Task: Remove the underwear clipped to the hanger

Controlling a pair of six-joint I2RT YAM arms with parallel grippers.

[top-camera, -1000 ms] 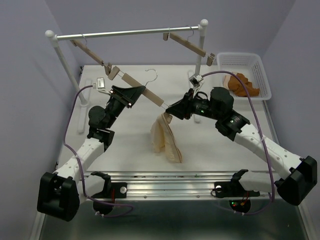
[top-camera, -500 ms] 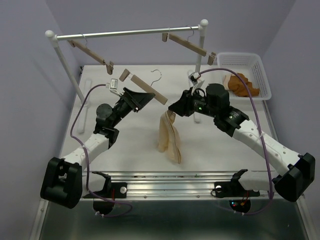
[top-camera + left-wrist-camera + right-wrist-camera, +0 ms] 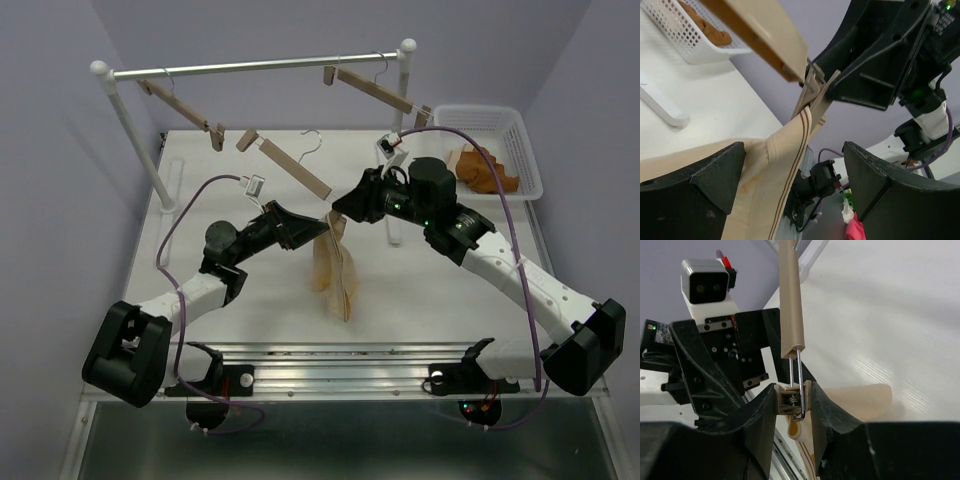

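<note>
Hanger (image 3: 290, 167): slanted above the worktop (image 3: 420, 290).
Underwear (image 3: 333, 265): dangling by one corner from the hanger's lower clip (image 3: 796, 402).
Right pincer (image 3: 794, 410): pinching that clip's wings, likely to spring it open.
Left pincer (image 3: 794, 150): spread, straddling the cloth just below the clip, placed to catch it.

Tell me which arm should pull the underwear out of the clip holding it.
Left. The left hand is open astride the underwear just below the clip, ready to close and pull. The right hand is occupied, shut on the clip, apparently squeezing it open.
</note>
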